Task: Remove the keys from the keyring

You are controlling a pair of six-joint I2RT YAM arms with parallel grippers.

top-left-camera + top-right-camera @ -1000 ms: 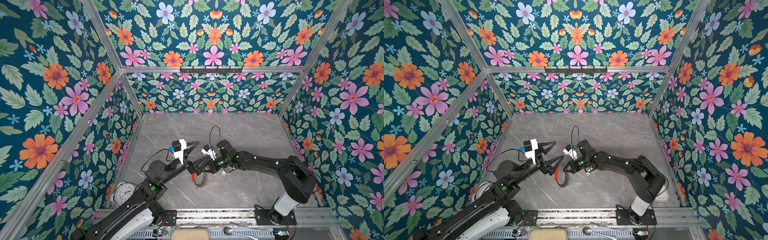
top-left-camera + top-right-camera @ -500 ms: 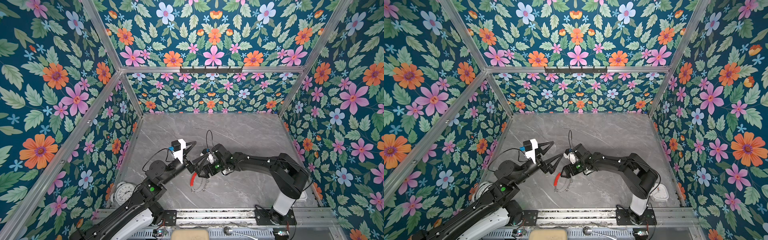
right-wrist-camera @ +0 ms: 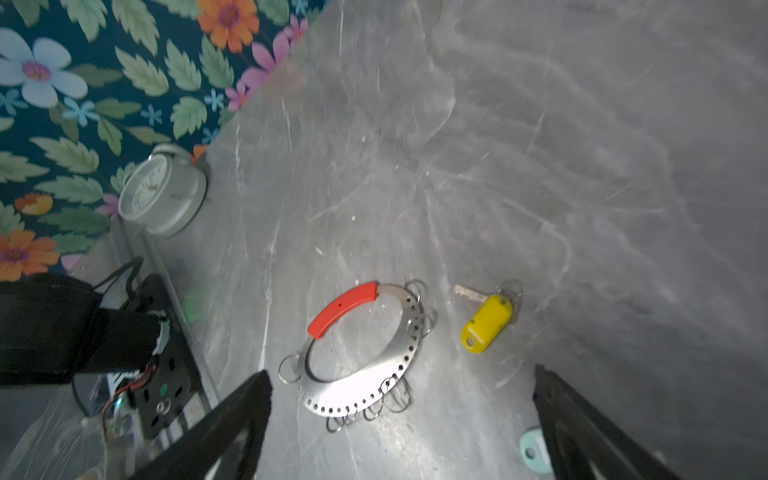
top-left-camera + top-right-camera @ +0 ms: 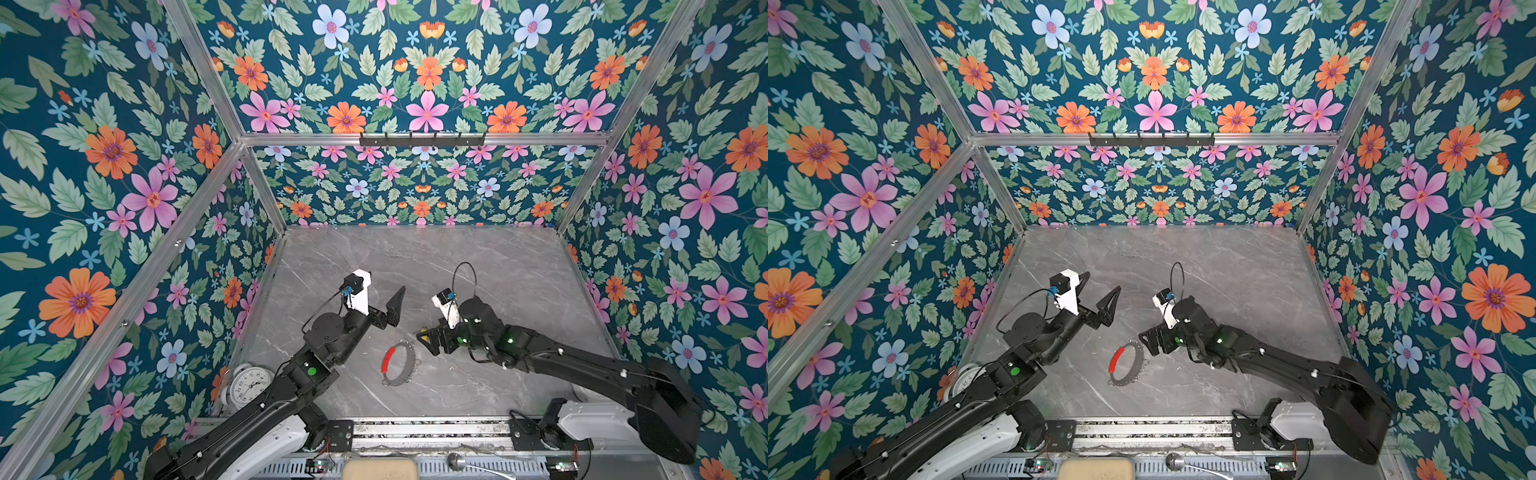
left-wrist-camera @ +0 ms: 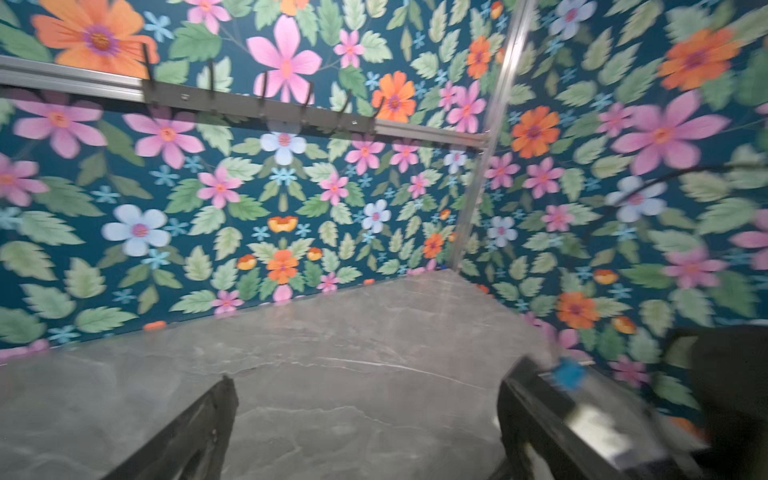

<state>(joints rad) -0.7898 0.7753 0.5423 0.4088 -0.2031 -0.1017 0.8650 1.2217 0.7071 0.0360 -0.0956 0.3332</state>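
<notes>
The keyring (image 3: pixel 345 308) lies flat near the table's (image 4: pixel 457 270) front edge, red section toward the left edge. The yellow-tagged key (image 3: pixel 486 318) lies loose just beside it, blade pointing at the band. Right gripper (image 4: pixel 426 341) and left gripper (image 5: pixel 365 380) gape empty.

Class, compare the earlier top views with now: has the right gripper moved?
Yes. In a top view the right gripper has drawn back to the right, farther from the clock, and now sits just right of the keyring.
</notes>
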